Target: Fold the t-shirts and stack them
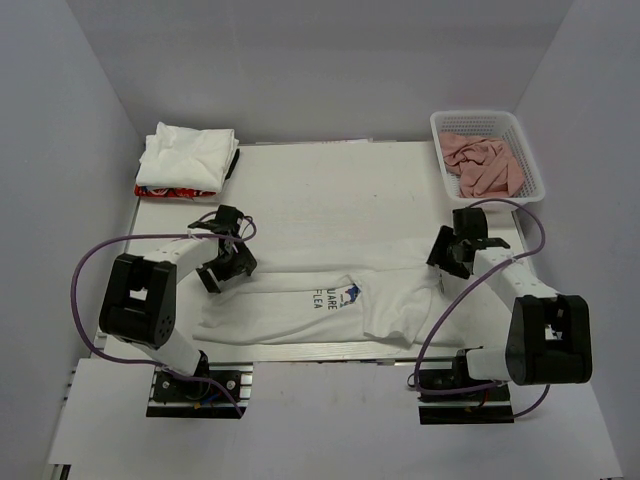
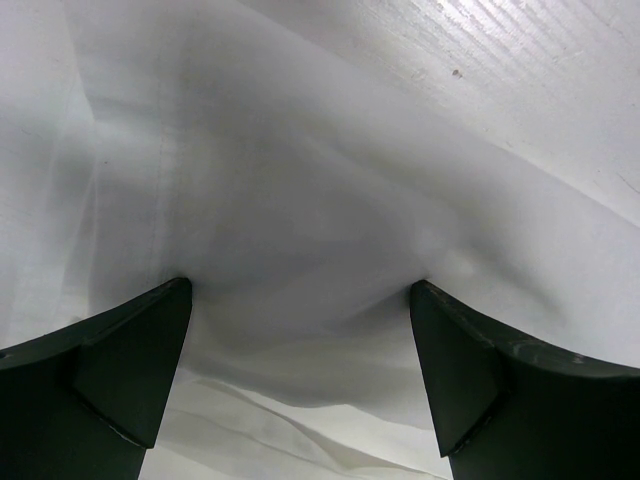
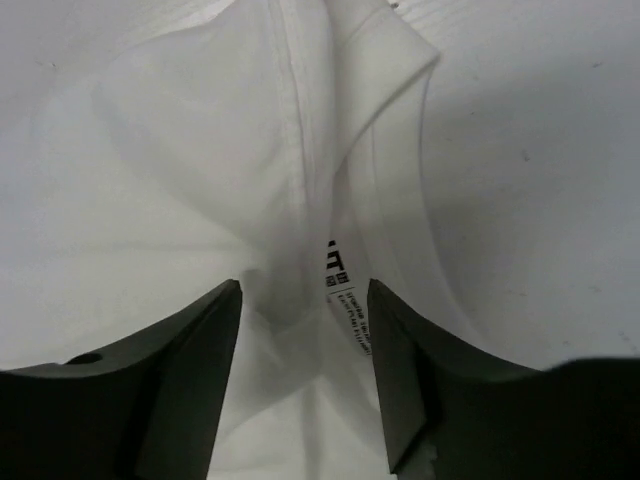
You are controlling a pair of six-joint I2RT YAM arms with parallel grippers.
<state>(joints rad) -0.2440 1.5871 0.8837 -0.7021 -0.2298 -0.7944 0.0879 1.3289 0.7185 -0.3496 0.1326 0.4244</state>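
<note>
Progress check for you: looks like you're maybe partway through. There's a folded pile of white t-shirts (image 1: pixel 187 155) sitting level with the basket (image 1: pixel 478 116) but way across from it, on the far left, so that part looks done. The printed t-shirt (image 1: pixel 300 300) is one of those left. It lies nearer the arm bases than the basket and off to its left, stretched in a long band with the lettering showing and one end flopped over, so I'd say it's only half folded and not stacked yet. Your left gripper (image 1: pixel 222 268) is at the end of that shirt farthest from the basket, jaws spread wide, cloth bunched up between the fingers (image 2: pixel 130 370) but not pinched. Your right gripper (image 1: pixel 452 252) is at the end closest to the basket, jaws apart but narrower, straddling a ridge of fabric right by the neck label (image 3: pixel 345 290). Neither one has a grip, as far as I can tell.
</note>
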